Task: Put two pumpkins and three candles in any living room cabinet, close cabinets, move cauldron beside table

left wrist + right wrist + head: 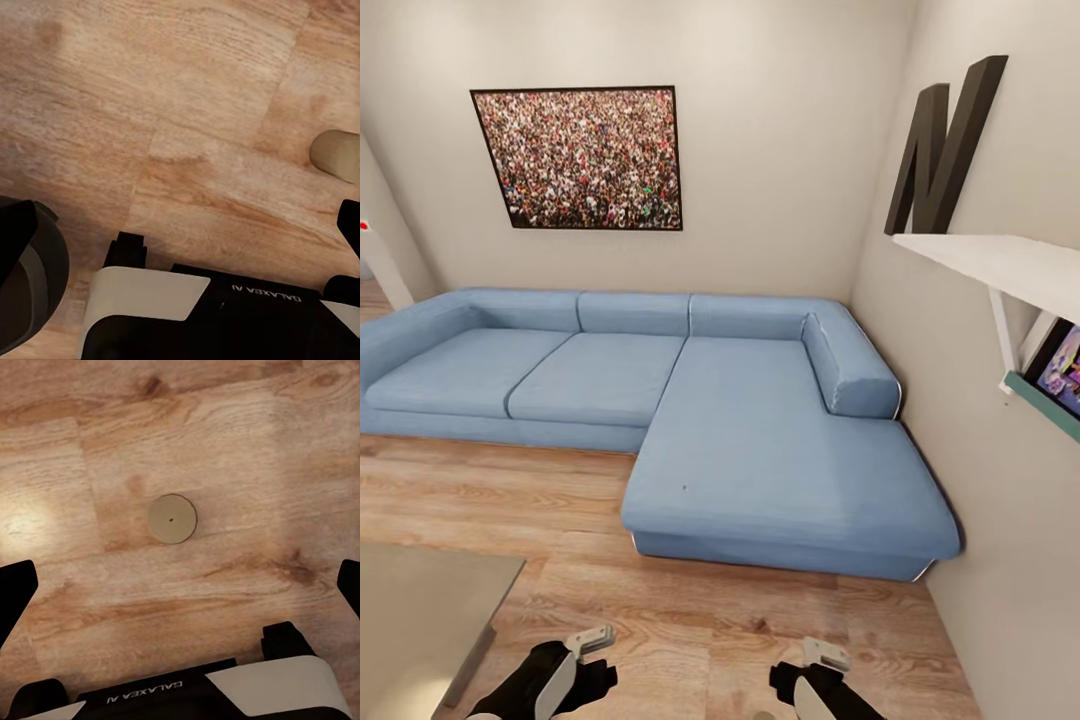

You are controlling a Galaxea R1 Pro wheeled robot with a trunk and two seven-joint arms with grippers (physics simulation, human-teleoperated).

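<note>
End effectors both spread wide, empty, over the floor (247,450).
Right wrist view: one candle (172,518) upright on boards. Head view: sofa (760,440), table (420,610) corner.

A sofa (660,400) stands on the floor (690,620) against the back wall, its long section running forward along the right wall. A picture (582,157) hangs on the back wall above the sofa's left half. On the right wall a shelf (1000,262) carries a large letter (945,145). A desk (420,620) corner sits at the near left, in front of the sofa. A candle (172,518) stands on the floor, just before the robot's base (225,690).
</note>
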